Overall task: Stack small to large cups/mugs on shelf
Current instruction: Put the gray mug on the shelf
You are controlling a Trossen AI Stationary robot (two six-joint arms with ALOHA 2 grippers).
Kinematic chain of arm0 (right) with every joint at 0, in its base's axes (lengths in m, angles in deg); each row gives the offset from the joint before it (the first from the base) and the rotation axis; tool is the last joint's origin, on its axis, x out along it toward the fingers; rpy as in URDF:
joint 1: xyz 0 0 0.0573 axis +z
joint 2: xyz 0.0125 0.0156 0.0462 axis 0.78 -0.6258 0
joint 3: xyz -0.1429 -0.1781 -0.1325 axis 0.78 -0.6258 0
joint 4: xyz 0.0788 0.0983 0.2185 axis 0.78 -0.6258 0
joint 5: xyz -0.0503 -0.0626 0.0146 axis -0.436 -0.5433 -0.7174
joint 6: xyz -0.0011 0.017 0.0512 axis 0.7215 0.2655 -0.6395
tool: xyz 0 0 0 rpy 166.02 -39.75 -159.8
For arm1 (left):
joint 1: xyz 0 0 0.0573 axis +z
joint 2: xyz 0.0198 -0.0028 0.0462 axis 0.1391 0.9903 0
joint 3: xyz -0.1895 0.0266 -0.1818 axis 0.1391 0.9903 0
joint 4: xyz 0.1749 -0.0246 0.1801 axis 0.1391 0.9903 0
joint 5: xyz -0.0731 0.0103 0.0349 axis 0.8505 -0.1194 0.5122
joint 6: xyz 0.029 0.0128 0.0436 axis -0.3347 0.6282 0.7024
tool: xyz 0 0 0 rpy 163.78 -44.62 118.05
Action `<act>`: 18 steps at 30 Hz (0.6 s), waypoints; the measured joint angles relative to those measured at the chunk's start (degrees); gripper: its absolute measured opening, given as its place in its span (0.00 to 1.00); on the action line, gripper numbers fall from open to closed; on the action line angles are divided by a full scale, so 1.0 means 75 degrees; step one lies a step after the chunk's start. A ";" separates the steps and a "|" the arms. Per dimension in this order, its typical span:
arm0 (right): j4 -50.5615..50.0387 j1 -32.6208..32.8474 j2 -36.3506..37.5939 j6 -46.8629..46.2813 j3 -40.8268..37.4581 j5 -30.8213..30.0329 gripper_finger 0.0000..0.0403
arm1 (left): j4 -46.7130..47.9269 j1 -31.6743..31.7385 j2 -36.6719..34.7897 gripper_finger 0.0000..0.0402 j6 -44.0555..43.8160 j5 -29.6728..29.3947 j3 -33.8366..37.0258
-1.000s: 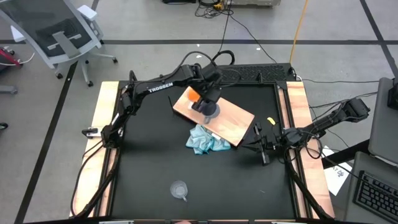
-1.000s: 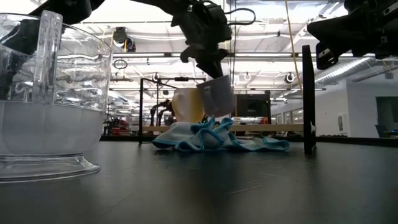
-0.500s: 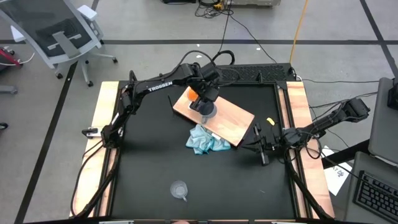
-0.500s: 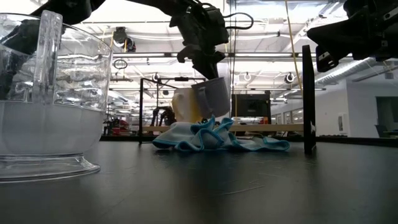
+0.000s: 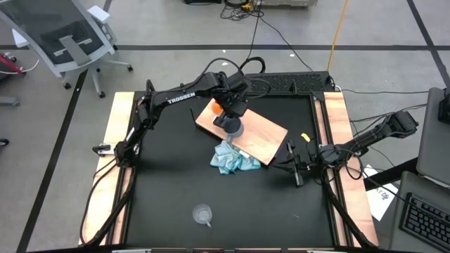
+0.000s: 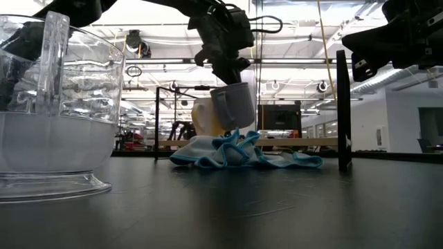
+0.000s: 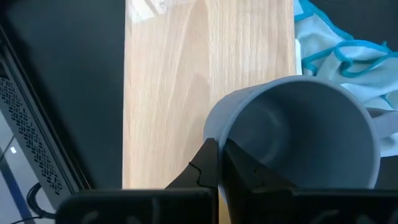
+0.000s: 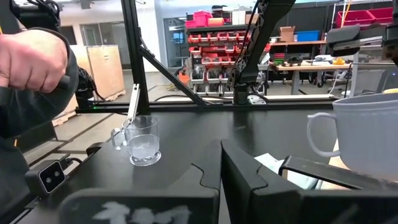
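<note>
Progress near to far: clear cup (image 5: 202, 213) is seen untouched at the table's near edge, well apart from the shelf (image 5: 260, 135). At the right side the right gripper (image 5: 298, 169) waits, jaws pressed together. Farther off, the grey-blue mug (image 5: 233, 127) is held above the shelf, its rim pinched by the left gripper (image 5: 230, 117); beside it stands the orange mug (image 5: 216, 107). No stack is formed yet, by this judgement.

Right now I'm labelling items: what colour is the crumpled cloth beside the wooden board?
Light blue cloth, clearest in the high view, beside the board.
</note>
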 joint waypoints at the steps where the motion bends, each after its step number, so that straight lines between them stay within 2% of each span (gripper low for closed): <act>1: 0.0000 0.0000 0.0002 -0.0001 0.0000 0.0000 0.00 | 0.0014 0.0000 0.0000 0.01 -0.0022 0.0005 0.0000; 18: -0.0098 0.0000 0.0000 -0.0004 0.0001 0.0001 0.00 | 0.0131 -0.0136 0.0026 0.01 -0.0239 0.0131 0.0108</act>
